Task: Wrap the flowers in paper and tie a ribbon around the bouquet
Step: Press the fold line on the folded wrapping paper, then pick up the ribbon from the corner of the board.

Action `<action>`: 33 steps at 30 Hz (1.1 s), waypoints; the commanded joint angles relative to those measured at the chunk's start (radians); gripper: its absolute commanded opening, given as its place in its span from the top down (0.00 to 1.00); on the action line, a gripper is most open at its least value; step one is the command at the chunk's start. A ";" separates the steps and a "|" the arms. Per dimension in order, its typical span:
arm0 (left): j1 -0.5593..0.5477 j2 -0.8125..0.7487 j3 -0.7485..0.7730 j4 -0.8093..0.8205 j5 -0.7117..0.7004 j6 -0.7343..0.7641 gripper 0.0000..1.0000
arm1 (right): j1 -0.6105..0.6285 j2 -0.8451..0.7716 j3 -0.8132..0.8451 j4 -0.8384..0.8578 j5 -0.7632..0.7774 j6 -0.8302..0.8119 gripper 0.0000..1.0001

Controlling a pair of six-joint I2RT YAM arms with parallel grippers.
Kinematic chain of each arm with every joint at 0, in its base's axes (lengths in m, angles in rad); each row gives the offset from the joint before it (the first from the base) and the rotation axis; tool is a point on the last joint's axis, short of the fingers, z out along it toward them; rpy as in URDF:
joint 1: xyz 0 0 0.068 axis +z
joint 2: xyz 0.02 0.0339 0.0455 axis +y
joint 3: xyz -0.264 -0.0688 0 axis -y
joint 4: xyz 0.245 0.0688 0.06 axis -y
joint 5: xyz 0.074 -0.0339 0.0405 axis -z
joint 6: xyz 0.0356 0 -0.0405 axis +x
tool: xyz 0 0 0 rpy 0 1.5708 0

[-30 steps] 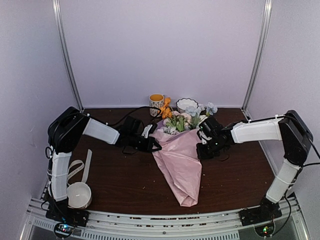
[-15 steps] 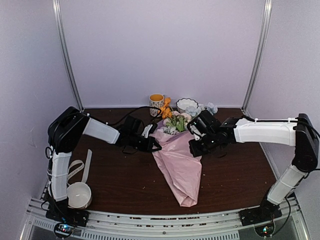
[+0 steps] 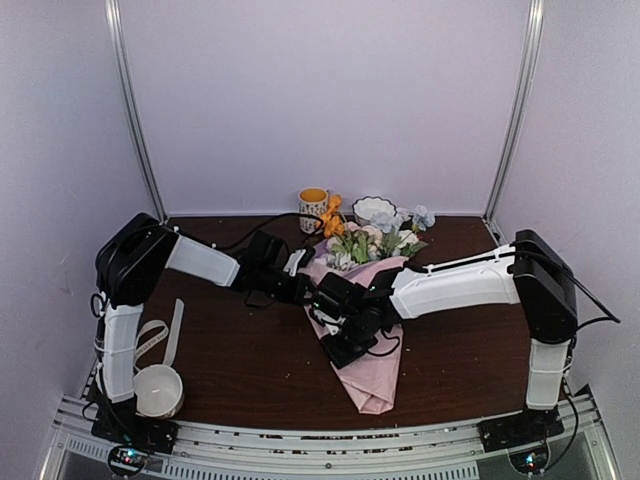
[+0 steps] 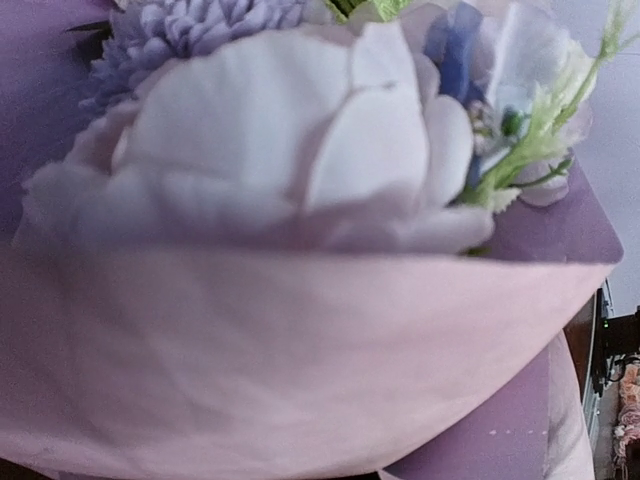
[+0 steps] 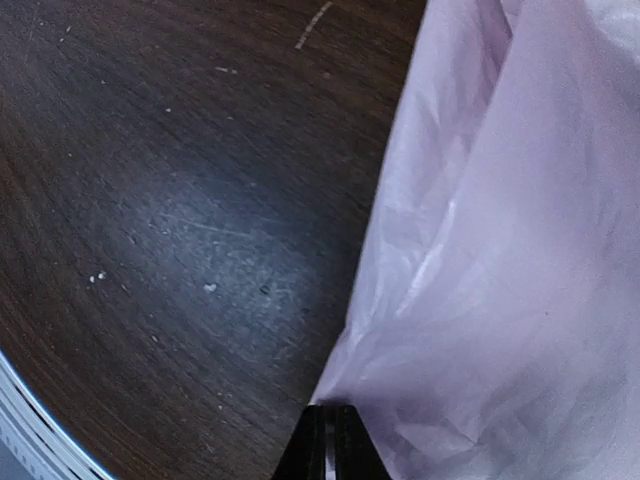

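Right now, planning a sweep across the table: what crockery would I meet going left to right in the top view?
White round bowl → yellow mug → scalloped white bowl.

The bouquet [image 3: 375,372] lies flat in the middle, a cone of crinkly pink paper [image 5: 500,250] tapering to a narrow near end. White, pale blue and orange flowers [image 3: 372,240] spill from its far end. The cream ribbon [image 3: 176,330] lies looped at the near left, well apart.
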 commanded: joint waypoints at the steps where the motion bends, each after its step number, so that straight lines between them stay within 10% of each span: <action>1: 0.014 -0.010 0.011 -0.094 -0.072 0.034 1.00 | 0.017 0.066 0.046 -0.110 0.016 -0.001 0.94; 4: 0.015 -0.035 0.028 -0.140 -0.101 0.057 0.98 | 0.019 0.102 0.043 -0.133 0.026 -0.002 0.95; 9: 0.015 -0.138 0.046 -0.227 -0.189 0.094 0.55 | 0.024 0.109 0.016 -0.113 0.033 -0.011 0.96; 17: 0.022 -0.447 0.114 -0.447 -0.426 0.221 0.26 | 0.025 0.101 0.008 -0.084 0.039 -0.026 0.96; 24: 0.249 -0.497 0.021 -0.805 -0.605 0.130 0.29 | 0.026 0.115 0.037 -0.096 0.075 -0.038 0.97; 33: 0.389 -0.544 -0.269 -0.715 -0.626 0.049 0.34 | 0.028 0.119 0.025 -0.071 0.074 -0.050 0.97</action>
